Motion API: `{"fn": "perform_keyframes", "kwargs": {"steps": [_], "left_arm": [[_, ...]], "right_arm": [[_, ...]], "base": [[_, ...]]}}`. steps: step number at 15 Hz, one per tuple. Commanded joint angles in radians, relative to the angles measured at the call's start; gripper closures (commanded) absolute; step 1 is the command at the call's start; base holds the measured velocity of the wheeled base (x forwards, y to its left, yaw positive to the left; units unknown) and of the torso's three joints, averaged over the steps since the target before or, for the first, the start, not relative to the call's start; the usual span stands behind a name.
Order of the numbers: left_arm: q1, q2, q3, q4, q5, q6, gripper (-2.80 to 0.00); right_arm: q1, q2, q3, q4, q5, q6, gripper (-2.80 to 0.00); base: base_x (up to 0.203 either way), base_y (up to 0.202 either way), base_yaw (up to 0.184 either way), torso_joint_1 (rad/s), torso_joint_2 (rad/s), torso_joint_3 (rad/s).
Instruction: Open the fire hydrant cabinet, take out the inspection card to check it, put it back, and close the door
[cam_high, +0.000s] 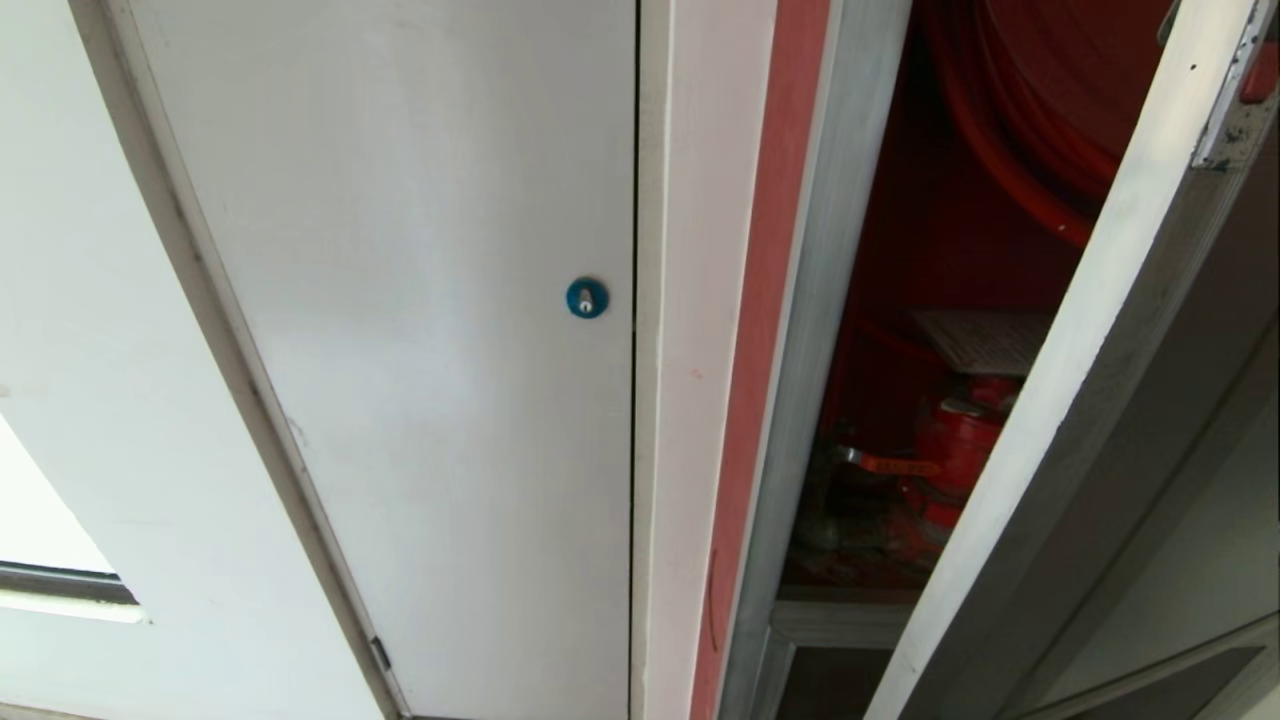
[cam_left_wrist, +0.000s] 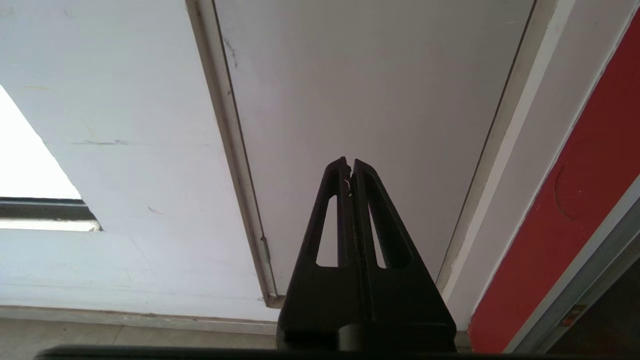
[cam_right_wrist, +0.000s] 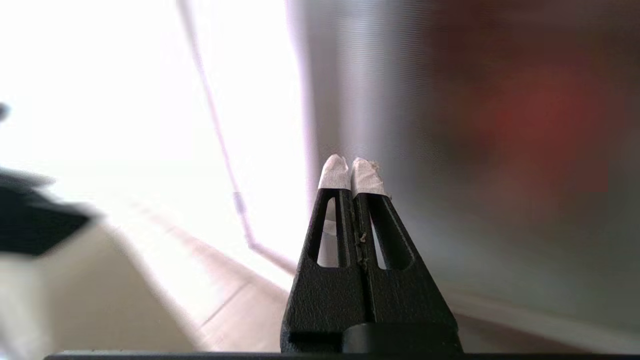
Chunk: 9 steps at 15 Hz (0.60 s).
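In the head view no arm showed; the fire hydrant cabinet (cam_high: 900, 420) stood at right, its door (cam_high: 1120, 400) ajar and cut off by the edge, the inspection card (cam_high: 985, 340) lying half hidden inside above the red valve (cam_high: 955, 450); the left wrist view showed the left gripper (cam_left_wrist: 350, 162) closed, empty, facing a white panel door (cam_left_wrist: 370, 100); the right wrist view showed the right gripper (cam_right_wrist: 352, 162) — taped tips pressed together, holding nothing — before a blurred silver-and-red surface.

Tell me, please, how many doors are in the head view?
2: the shut white door with the blue round lock on the left, and the fire hydrant cabinet's door standing ajar on the right. Others may lie outside the view.
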Motion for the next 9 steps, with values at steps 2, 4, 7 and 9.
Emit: {"fn": "perform_keyframes", "kwargs": {"steps": [2, 4, 7, 9], "left_arm": [[0.0, 0.0, 0.012, -0.001, 0.0, 0.0, 0.0], [0.0, 0.0, 0.012, -0.001, 0.0, 0.0, 0.0], [0.0, 0.0, 0.012, -0.001, 0.0, 0.0, 0.0], [0.0, 0.0, 0.012, -0.001, 0.0, 0.0, 0.0]], "right_arm": [[0.001, 0.275, -0.107, -0.003, 0.268, -0.001, 0.0], [0.004, 0.416, -0.171, -0.011, 0.352, -0.005, 0.0], [0.073, 0.597, -0.251, -0.069, 0.405, -0.009, 0.0], [0.138, 0.664, -0.292, -0.112, 0.392, -0.014, 0.0]], "base": [[0.0, 0.0, 0.0, 0.0, 0.0, 0.0], [0.0, 0.0, 0.0, 0.0, 0.0, 0.0], [0.0, 0.0, 0.0, 0.0, 0.0, 0.0], [0.0, 0.0, 0.0, 0.0, 0.0, 0.0]]}}
